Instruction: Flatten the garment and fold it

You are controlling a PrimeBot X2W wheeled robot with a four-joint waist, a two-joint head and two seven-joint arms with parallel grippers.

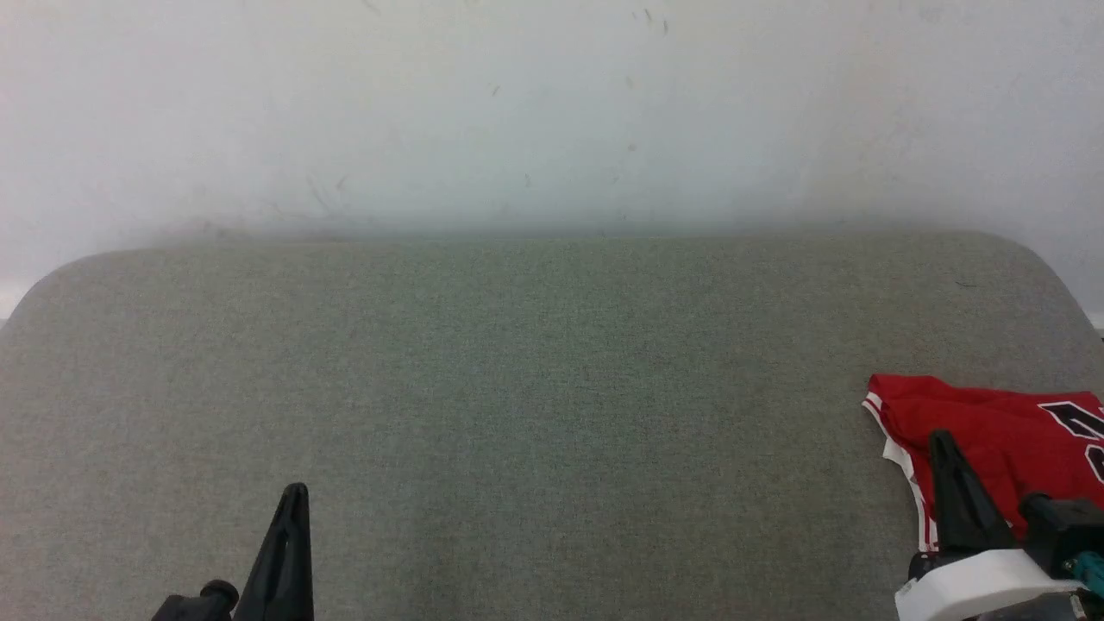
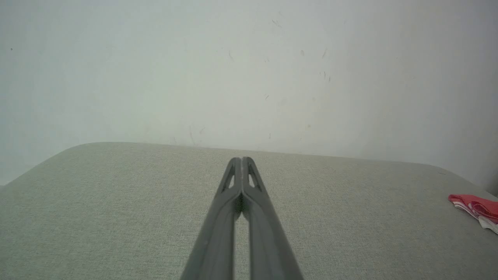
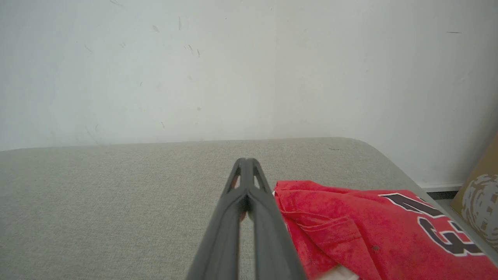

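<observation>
The left tool (image 1: pixel 296 493) and right tool (image 1: pixel 942 442) are pressed together, empty; the garment (image 1: pixel 1009 421) lies bunched at the worktop's (image 1: pixel 552 388) right edge. Best to spread the right tool, pinch a hem and drag it centreward

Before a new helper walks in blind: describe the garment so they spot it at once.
Find the wide grey cushioned surface against the pale wall, then go to its right end. The garment lies crumpled there beside the right tool: bright red against the grey, with black block lettering.
</observation>
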